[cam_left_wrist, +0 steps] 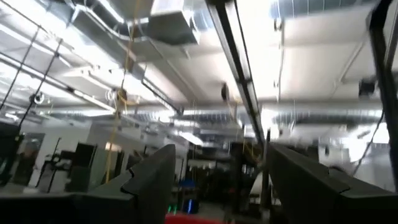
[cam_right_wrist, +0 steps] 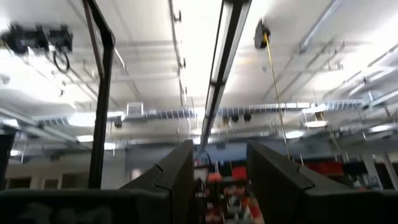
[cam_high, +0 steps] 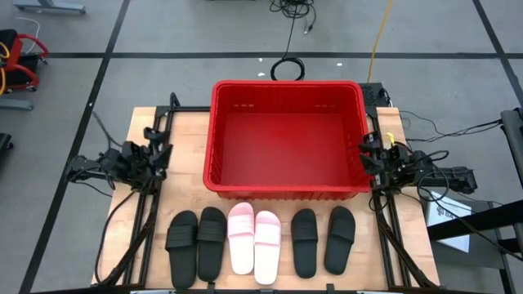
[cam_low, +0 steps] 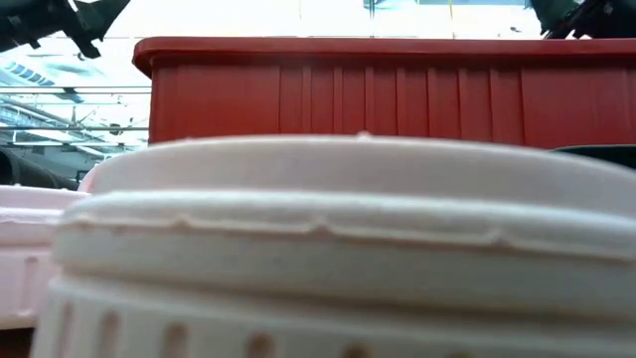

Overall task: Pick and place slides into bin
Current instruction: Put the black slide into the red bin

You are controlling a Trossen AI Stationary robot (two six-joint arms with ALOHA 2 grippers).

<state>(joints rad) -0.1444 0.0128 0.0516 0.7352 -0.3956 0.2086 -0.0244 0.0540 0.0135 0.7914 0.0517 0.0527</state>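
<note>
High view: six slides lie in a row at frame bottom, four black rubber sandals (cam_high: 211, 242) flanking two pale pink ones (cam_high: 254, 237), just below the empty red ribbed plastic bin (cam_high: 286, 189) at centre. Left gripper (cam_high: 160, 157) at mid-left and right gripper (cam_high: 368, 155) at mid-right both hold nothing, fingers apart. Risk: slides lie close side by side, so a grab likely nudges a neighbour. Bin's near wall stands between them.
</note>
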